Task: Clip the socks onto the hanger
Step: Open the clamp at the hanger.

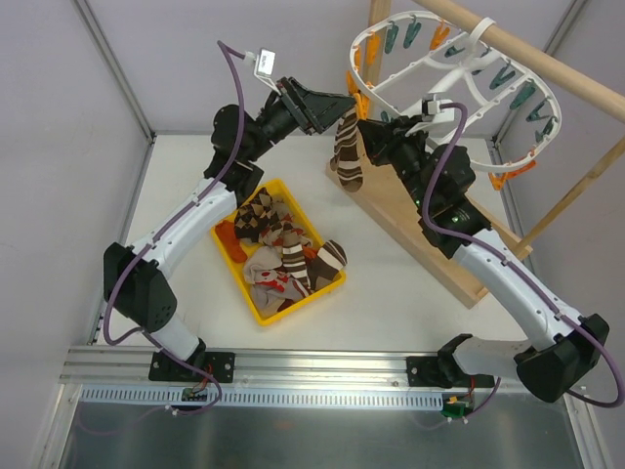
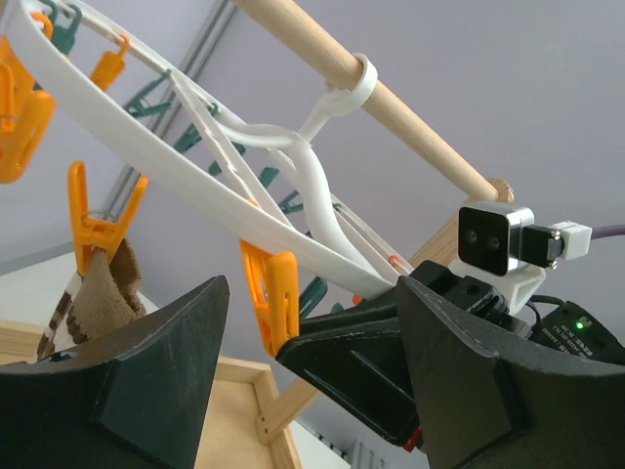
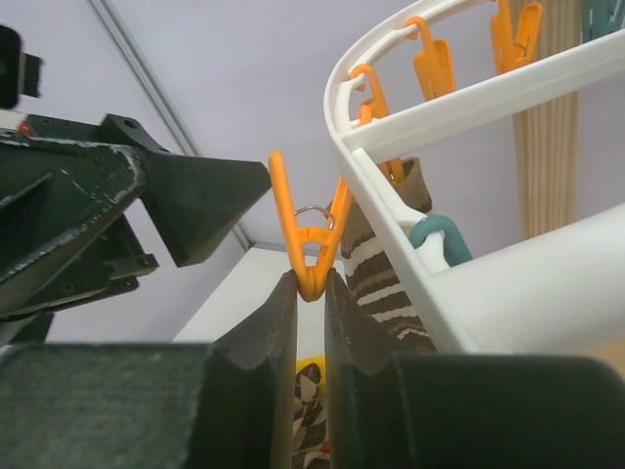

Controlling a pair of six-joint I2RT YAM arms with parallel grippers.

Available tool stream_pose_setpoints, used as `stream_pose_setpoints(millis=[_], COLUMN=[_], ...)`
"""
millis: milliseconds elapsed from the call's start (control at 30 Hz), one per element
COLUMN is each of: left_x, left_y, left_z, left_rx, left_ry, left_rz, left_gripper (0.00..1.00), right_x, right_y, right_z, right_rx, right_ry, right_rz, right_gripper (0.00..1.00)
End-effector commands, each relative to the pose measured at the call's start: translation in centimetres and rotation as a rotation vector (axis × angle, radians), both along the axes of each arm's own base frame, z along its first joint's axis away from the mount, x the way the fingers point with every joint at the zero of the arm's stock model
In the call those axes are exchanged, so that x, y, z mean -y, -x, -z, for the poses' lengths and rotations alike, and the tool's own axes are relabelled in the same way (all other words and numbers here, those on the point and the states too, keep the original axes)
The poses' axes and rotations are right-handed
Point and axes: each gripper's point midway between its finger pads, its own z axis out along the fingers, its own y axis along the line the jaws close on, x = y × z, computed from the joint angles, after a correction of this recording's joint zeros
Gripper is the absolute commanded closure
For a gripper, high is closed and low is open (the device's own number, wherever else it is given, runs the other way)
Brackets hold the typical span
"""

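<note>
From above: my left pincer (image 1: 327, 106) stands wide and empty just beside a striped sock (image 1: 347, 147). The sock hangs from the white hanger (image 1: 381, 29), over the far right part of the table (image 1: 391, 293). My right pincer (image 1: 369, 125) is closed on an orange clip (image 1: 359, 106). More socks (image 1: 283, 254) lie in a yellow tray (image 1: 234, 274) nearer the left edge.

Left wrist: my left pincer (image 2: 314, 293) gapes around the hanger (image 2: 176, 156). The sock (image 2: 103, 293) dangles apart from it.

Right wrist: my right pincer (image 3: 311, 293) pinches the clip (image 3: 311, 239) at its narrow end.

I judge the socks light, limp and hardy. I would take one by the cuff, leaving an edge free. The clip looks stiff and springy, so I should squeeze it squarely.
</note>
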Motion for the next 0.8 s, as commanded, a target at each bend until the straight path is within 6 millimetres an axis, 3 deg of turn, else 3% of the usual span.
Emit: stream_pose_setpoints(millis=[0, 500, 767], left_x=[0.5, 2.5, 3.9], left_y=[2.0, 1.2, 0.6], left_z=[-2.3, -1.4, -1.2], left_rx=[0.057, 0.081, 0.099], left_ry=[0.086, 0.111, 0.087], left_rz=[0.122, 0.251, 0.336], left_gripper=[0.31, 0.33, 0.34], right_x=[0.8, 2.2, 1.2], right_y=[1.7, 2.4, 2.7], right_z=[-3.1, -2.4, -1.6], right_rx=[0.044, -0.015, -0.034], right_ry=[-0.109, -0.094, -0.035], right_rz=[-0.055, -0.078, -0.152], right_gripper=[0.99, 0.99, 0.99])
